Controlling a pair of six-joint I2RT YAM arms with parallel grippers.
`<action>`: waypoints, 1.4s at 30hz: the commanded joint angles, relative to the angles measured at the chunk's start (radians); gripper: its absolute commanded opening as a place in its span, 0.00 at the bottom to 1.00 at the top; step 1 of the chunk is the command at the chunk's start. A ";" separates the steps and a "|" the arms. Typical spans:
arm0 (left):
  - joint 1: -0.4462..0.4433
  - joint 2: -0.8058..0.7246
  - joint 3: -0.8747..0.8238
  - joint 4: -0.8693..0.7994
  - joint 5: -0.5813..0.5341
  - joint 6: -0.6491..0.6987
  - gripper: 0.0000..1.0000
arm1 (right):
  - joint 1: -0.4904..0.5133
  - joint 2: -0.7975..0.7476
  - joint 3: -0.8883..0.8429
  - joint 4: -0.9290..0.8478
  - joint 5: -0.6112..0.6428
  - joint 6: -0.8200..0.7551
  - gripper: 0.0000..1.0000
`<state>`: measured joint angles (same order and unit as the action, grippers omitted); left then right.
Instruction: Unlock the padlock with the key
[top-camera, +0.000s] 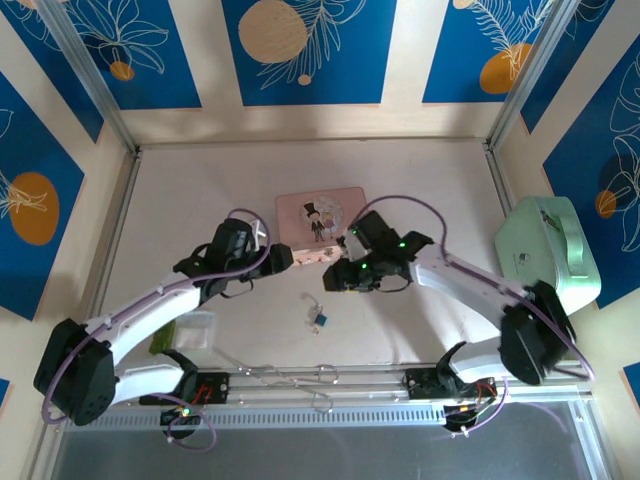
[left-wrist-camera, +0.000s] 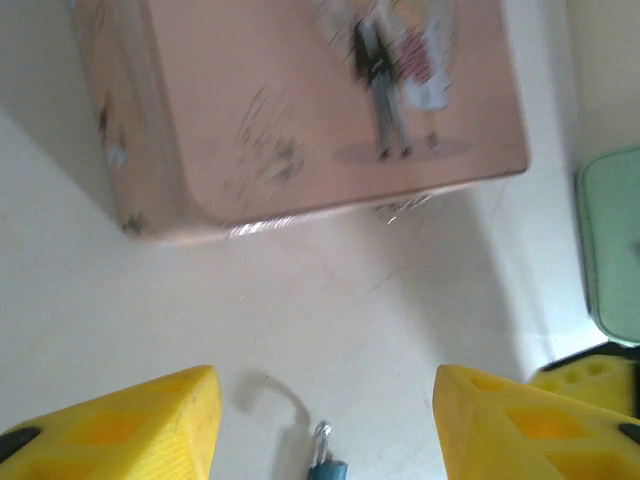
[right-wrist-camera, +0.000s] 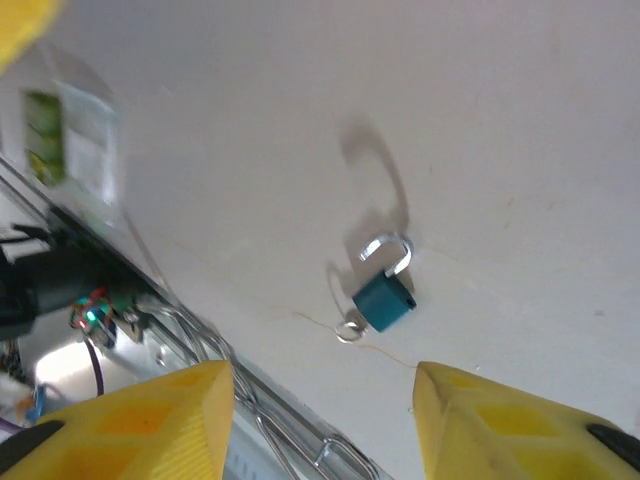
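- The padlock (right-wrist-camera: 383, 300) lies flat on the table (top-camera: 200, 200), at about 6 o'clock from the pink tin (top-camera: 322, 225) in the top view and well apart from it.
- A small silvery piece, which I take for the key (right-wrist-camera: 348, 328), touches the padlock's body at about 8 o'clock in the right wrist view. That is the end opposite the shackle, so it is probably sitting in the keyhole, though it is too small to be sure.
- The shackle's right leg meets the body and its left end seems to stand free above it. I judge the lock already sprung, or very nearly.
- The right gripper (right-wrist-camera: 320, 400) hangs above the padlock with its jaws spread apart and nothing between them.
- The left gripper (left-wrist-camera: 325, 400) has its jaws parted too and holds nothing. The padlock's shackle shows at 6 o'clock in its view.
- What may be left: confirming the shackle is free.
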<state>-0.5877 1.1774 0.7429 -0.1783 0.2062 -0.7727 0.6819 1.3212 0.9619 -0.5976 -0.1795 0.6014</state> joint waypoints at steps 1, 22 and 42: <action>-0.001 -0.053 0.141 -0.126 -0.094 0.126 0.60 | -0.033 -0.134 0.042 -0.100 0.198 -0.015 0.51; 0.166 -0.013 -0.205 0.548 -1.035 0.760 0.99 | -0.310 -0.240 -0.402 0.578 0.943 -0.193 0.92; 0.474 0.351 -0.348 1.046 -0.465 0.796 0.99 | -0.642 0.205 -0.570 1.473 0.375 -0.507 0.99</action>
<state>-0.1486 1.5265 0.4461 0.7338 -0.4610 0.0315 0.0814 1.4410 0.4129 0.6117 0.4252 0.1307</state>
